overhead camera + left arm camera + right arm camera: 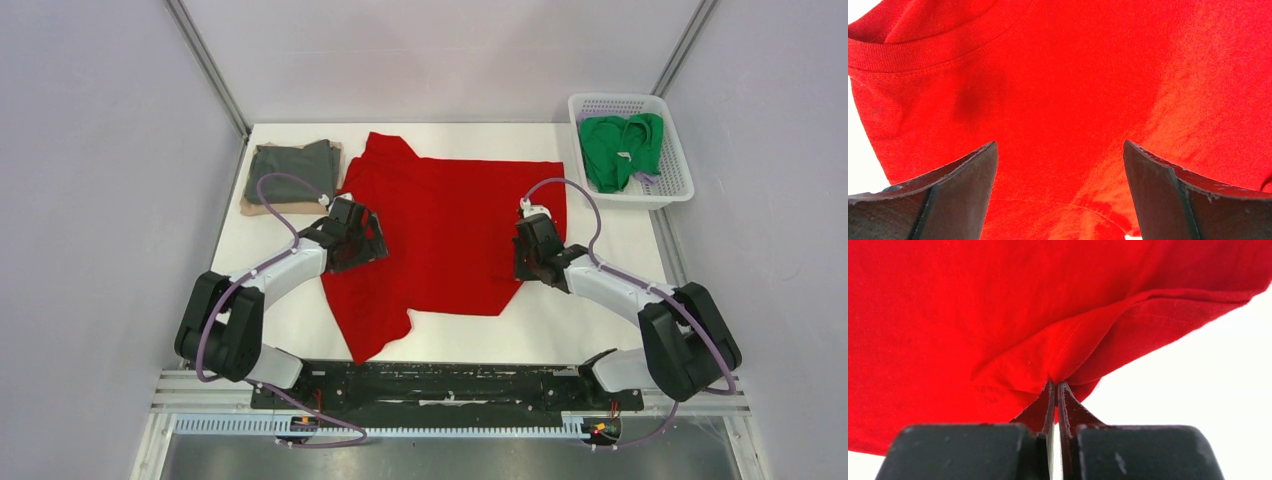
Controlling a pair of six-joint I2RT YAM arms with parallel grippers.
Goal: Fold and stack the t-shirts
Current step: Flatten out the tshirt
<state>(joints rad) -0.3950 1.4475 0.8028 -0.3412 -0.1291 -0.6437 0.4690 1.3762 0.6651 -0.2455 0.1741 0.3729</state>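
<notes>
A bright red t-shirt [445, 235] lies spread across the middle of the white table. My left gripper [362, 243] is open over its left side near the collar; in the left wrist view [1060, 150] its jaws stand wide apart with red cloth [1073, 75] between and below them. My right gripper [527, 262] is shut on the red shirt's right hem; the right wrist view [1055, 385] shows a pinched fold of cloth [1063, 352] in the tips. A folded dark grey shirt [290, 170] lies on a tan one [250, 207] at the back left. A green shirt [622, 148] lies in the basket.
A white plastic lattice basket [672, 190] stands at the back right corner of the table. Grey walls and metal rails enclose the table [560, 330] on three sides. Purple cables loop above both arms.
</notes>
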